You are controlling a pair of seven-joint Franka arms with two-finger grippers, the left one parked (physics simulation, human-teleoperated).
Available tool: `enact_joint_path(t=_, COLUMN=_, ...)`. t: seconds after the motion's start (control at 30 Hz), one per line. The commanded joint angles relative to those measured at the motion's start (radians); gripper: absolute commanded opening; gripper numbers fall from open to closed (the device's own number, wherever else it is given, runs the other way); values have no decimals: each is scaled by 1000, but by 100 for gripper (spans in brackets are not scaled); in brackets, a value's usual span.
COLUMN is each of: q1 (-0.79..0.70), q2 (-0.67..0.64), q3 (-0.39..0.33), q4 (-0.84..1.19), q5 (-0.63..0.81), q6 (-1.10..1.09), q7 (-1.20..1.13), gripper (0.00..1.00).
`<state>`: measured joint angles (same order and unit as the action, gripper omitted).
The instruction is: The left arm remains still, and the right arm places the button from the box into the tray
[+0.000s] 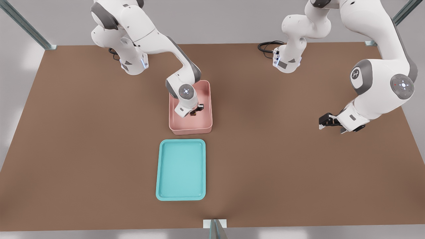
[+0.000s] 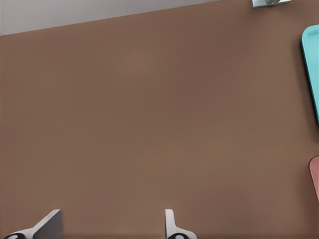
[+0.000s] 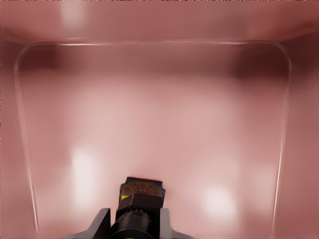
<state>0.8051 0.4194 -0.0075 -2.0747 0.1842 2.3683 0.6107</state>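
The pink box (image 1: pixel 191 130) stands mid-table, with the turquoise tray (image 1: pixel 181 169) just in front of it. My right arm reaches down into the box, and its gripper (image 1: pixel 196 111) is low inside, about midway between the walls on the front view's left and right. In the right wrist view the button (image 3: pixel 141 193), a dark block showing a bit of yellow, sits tight between the two fingers of the gripper (image 3: pixel 134 218), with the box's pink floor (image 3: pixel 159 124) beyond. In the front view the button is only a dark speck at the fingertips.
The brown table spreads wide around the box and tray. The parked arm hangs over the table at the front view's right. In the left wrist view, an edge of the tray (image 2: pixel 311 64) and a corner of the box (image 2: pixel 315 181) show.
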Motion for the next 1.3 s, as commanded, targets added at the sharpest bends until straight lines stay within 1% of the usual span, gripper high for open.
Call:
enact_joint_path(t=0.0, q1=-3, q2=-30, q3=0, q4=2, q5=-8, q6=-49, q7=21, gripper=37)
enact_joint_path(t=0.1, q1=-11, q2=-117, q3=-8, q4=22, q5=-9, q6=-164, q7=12, gripper=37)
enact_joint_path(t=0.17, q1=-35, q2=-129, q3=-22, q4=133, q5=-15, q6=-310, q7=-14, gripper=37)
enact_joint_path(t=0.2, q1=-61, q2=-123, q3=-22, q4=199, q5=-19, q6=-359, q7=-34, gripper=37)
enact_joint_path(t=0.23, q1=-86, q2=-119, q3=-22, q4=240, q5=-20, q6=-362, q7=-63, gripper=37)
enact_joint_path(t=0.3, q1=-141, q2=-70, q3=-23, q4=361, q5=-20, q6=-426, q7=-134, gripper=37)
enact_joint_path(t=0.4, q1=-227, q2=-2, q3=-25, q4=490, q5=-22, q6=-485, q7=-265, gripper=37)
enact_joint_path(t=0.47, q1=-282, q2=94, q3=-26, q4=656, q5=-22, q6=-598, q7=-371, gripper=37)
enact_joint_path(t=0.57, q1=-319, q2=235, q3=-26, q4=889, q5=-23, q6=-659, q7=-485, gripper=37)
enact_joint_path(t=0.73, q1=-336, q2=407, q3=-43, q4=1099, q5=-23, q6=-626, q7=-615, gripper=37)
enact_joint_path(t=0.77, q1=-336, q2=417, q3=-45, q4=1101, q5=-23, q6=-572, q7=-655, gripper=37)
enact_joint_path(t=0.97, q1=-340, q2=490, q3=-45, q4=1136, q5=-25, q6=-383, q7=-692, gripper=38)
enact_joint_path(t=1.0, q1=-340, q2=496, q3=-45, q4=1137, q5=-25, q6=-363, q7=-692, gripper=54)
enact_joint_path(t=1.03, q1=-339, q2=496, q3=-43, q4=1136, q5=-25, q6=-345, q7=-689, gripper=84)
enact_joint_path(t=1.07, q1=-339, q2=496, q3=-43, q4=1136, q5=-25, q6=-345, q7=-689, gripper=100)
enact_joint_path(t=1.13, q1=-337, q2=481, q3=-38, q4=1127, q5=-22, q6=-365, q7=-674, gripper=100)
enact_joint_path(t=1.17, q1=-333, q2=404, q3=-37, q4=1107, q5=-19, q6=-458, q7=-669, gripper=100)
enact_joint_path(t=1.2, q1=-340, q2=328, q3=-45, q4=1108, q5=-86, q6=-661, q7=-655, gripper=100)
enact_joint_path(t=1.23, q1=-377, q2=282, q3=-81, q4=1110, q5=-103, q6=-767, q7=-658, gripper=100)
enact_joint_path(t=1.27, q1=-423, q2=239, q3=-77, q4=1108, q5=-103, q6=-834, q7=-669, gripper=100)
